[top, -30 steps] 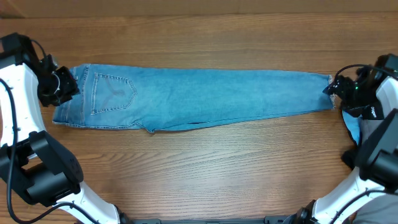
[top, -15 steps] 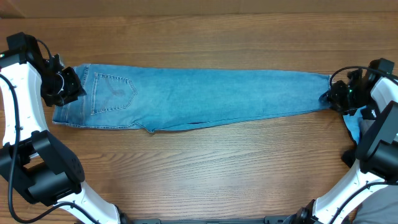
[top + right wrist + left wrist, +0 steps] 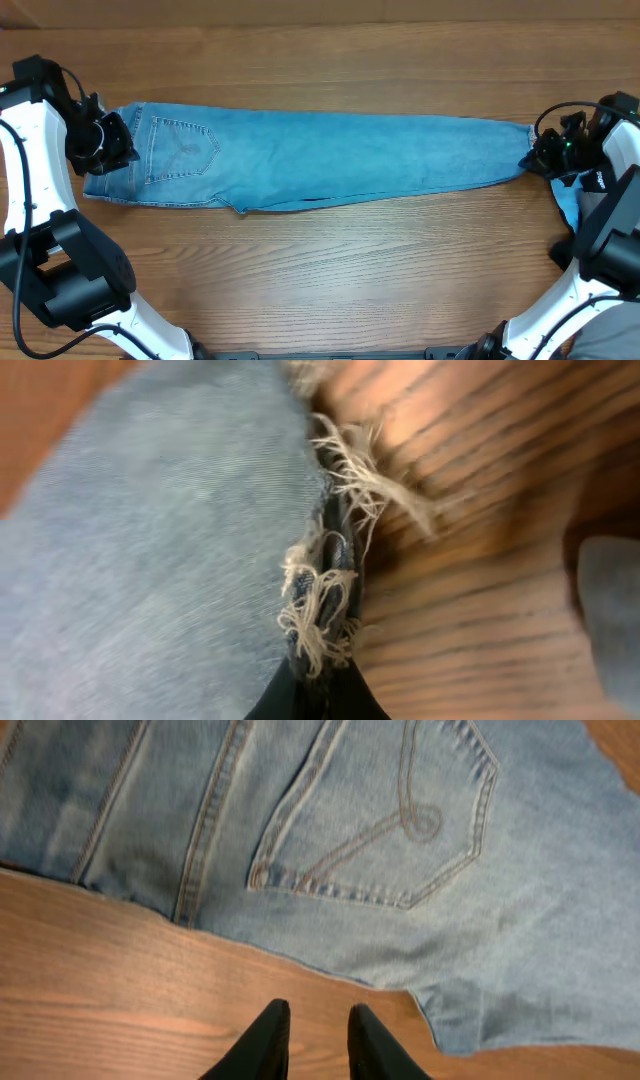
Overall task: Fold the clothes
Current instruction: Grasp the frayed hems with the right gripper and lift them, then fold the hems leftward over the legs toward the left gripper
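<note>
My right gripper (image 3: 318, 685) is pressed together on the frayed hem (image 3: 312, 600) of the jeans (image 3: 330, 160), pinching the cloth at the leg end. The jeans lie flat and lengthwise across the table (image 3: 330, 300), with the waist at my left and the hems at my right. The legs seem stacked one on the other.

My left gripper (image 3: 315, 1040) hangs well above bare wood just beside the waist edge. Its fingers stand a narrow gap apart with nothing between them, and the pocket (image 3: 385, 820) lies just ahead.

I judge the step in hand to be bringing hem to waist with the right gripper alone. To do it well, I want the right bite on solid denim and on both layers, not only on loose threads, which could pull free. Then I carry the hem over low and straight so the fold lands square. I keep it clear of the pale-blue cloth (image 3: 566, 205) lying by my right arm.
</note>
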`<state>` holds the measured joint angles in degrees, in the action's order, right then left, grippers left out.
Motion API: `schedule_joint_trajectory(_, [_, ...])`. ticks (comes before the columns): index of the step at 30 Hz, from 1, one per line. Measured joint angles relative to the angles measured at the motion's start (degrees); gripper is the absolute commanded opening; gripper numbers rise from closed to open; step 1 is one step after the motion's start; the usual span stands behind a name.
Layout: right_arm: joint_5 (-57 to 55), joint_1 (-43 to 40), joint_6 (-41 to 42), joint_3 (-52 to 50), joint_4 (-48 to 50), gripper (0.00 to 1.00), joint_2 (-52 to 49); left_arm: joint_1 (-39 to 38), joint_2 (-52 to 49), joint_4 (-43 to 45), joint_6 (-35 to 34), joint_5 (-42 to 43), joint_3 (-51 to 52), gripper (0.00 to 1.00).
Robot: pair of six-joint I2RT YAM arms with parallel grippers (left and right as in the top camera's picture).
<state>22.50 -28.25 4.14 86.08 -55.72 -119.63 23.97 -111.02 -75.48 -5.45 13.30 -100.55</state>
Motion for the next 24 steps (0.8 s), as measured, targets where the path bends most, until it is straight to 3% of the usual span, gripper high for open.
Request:
schedule_joint_trajectory(5, [0.2, 2.9, 0.4, 0.1, -1.4, 0.04, 6.3, 0.0, 0.0, -1.1, 0.1, 0.0, 0.0, 0.23])
schedule_joint_trajectory(10, [0.5, 11.8, 1.3, 1.3, -4.5, 0.04, 15.0, 0.0, 2.0, -1.1, 0.1, 0.3, 0.0, 0.24])
schedule_joint_trajectory(24, [-0.5, 36.7, 7.9, 1.6, -3.1, 0.04, 15.9, 0.0, 13.3, -1.6, 0.1, 1.1, -0.1, 0.28])
